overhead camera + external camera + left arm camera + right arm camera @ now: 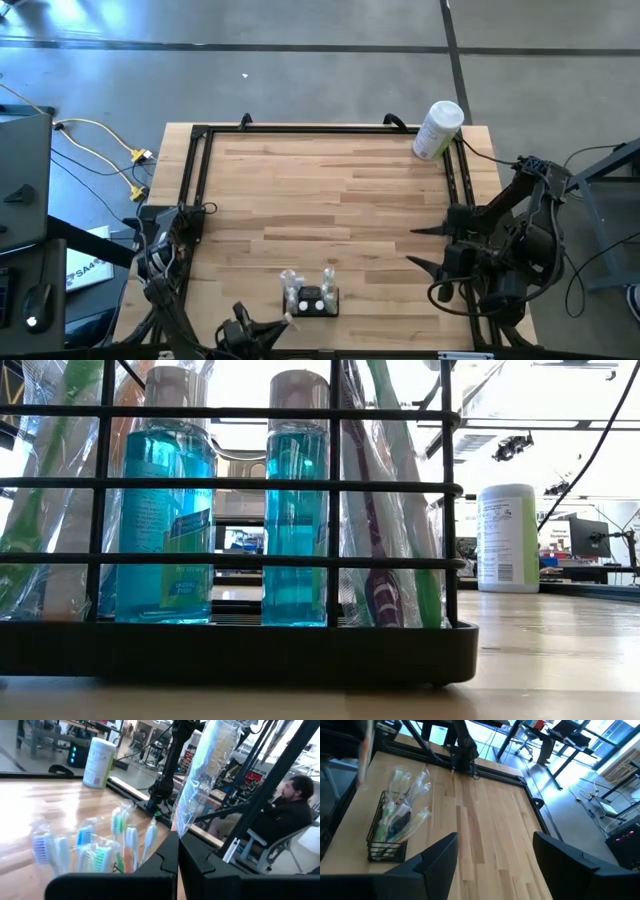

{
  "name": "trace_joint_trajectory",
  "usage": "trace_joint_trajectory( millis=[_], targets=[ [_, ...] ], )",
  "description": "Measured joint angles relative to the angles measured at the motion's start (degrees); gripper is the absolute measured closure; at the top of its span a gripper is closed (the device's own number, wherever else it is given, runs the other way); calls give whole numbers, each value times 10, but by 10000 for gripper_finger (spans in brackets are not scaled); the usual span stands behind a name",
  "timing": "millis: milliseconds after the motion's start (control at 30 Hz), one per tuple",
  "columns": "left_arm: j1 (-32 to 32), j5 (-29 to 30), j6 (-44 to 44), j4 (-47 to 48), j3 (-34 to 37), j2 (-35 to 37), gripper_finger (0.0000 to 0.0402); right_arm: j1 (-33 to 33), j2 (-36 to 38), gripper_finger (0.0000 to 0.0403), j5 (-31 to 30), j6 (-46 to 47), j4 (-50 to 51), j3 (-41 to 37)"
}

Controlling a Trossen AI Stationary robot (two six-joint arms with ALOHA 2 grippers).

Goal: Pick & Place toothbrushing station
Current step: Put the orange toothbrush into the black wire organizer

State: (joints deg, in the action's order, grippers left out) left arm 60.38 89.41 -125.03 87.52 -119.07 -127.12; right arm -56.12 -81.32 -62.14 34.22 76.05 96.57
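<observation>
My left claw [178,851], pinched shut on a clear-wrapped toothbrush [202,775], is half cut off at the high view's six o'clock edge. The toothbrushing station [312,298], a black wire rack, stands just beside it on pale wood planks [330,190]. My right claw [495,857] gapes wide at three o'clock; a white canister [437,130] stands at one o'clock.

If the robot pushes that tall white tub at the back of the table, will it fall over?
Probably it could tip: the white tub stands upright and is taller than it is wide. Being round, it would likely roll afterwards. A low, slow push might just slide it along the smooth wooden table.
</observation>
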Motion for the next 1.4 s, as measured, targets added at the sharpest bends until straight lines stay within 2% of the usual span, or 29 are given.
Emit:
trace_joint_trajectory(
  millis=[300,433,633,733,833,900,967,1000,1067,1200,1400],
  targets=[
    [-8,-19,3,26,19,11,402,0,0,153,8,4,-4,0],
    [-12,-25,46,25,19,29,402,0,0,153,6,4,-5,0],
    [-11,-31,167,24,32,94,402,0,0,153,5,3,-10,0],
    [-6,-24,186,23,78,150,402,0,0,153,1,2,-13,0],
    [1,-12,176,25,155,215,402,0,0,153,-6,4,-15,0],
    [2,-7,130,26,223,257,402,0,0,153,-8,4,-16,0],
    [2,4,45,17,290,290,402,0,0,153,-8,4,-19,0],
    [1,5,15,1,317,300,402,0,0,153,-8,4,-20,0],
    [0,5,14,-60,350,307,402,0,0,153,-8,6,-21,0],
    [11,6,126,-206,367,297,402,0,0,153,-9,6,-20,0],
    [39,7,285,-368,368,298,402,0,0,153,-10,1,-18,0]
  ],
)
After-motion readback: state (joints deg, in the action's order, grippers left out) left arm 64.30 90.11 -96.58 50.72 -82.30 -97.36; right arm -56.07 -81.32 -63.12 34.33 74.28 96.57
